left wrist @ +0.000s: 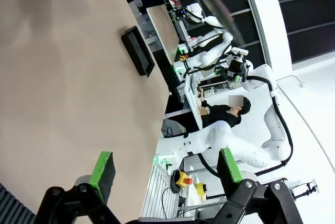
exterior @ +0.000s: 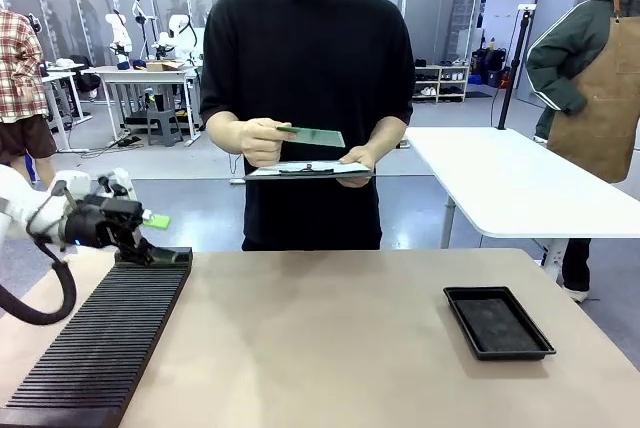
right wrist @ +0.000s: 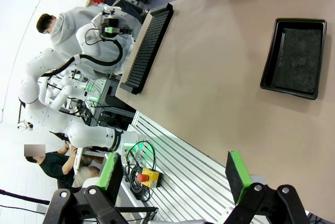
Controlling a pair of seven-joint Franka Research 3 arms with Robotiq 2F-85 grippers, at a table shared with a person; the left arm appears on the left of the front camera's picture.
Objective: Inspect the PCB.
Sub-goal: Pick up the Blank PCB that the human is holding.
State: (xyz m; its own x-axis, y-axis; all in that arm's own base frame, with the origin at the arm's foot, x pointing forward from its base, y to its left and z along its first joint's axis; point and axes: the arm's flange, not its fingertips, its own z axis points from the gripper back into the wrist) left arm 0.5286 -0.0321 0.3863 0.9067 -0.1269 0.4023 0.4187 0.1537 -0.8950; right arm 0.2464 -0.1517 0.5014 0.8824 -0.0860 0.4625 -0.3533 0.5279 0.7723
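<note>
The left gripper (left wrist: pixel 165 174) gapes wide at six o'clock over the tan tabletop (left wrist: pixel 63 77), a shallow black rectangular tray (left wrist: pixel 138 51) toward eleven o'clock.

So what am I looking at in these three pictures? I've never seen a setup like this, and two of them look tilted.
The front picture looks across a tan table at a person standing on the far side. That person holds a thin green circuit board in one hand above a grey clipboard with white paper.

On the table lie a long black ribbed rack and a shallow black rectangular tray, apparently with nothing in it.

The white machine at the left is a robot arm; its left gripper, a two-fingered clamp with green pads, is open and holds nothing.

The other two pictures come from cameras on the robot's wrists, so they tilt. One looks past the left gripper, the other past the right gripper, open too, with nothing between its fingers.
</note>
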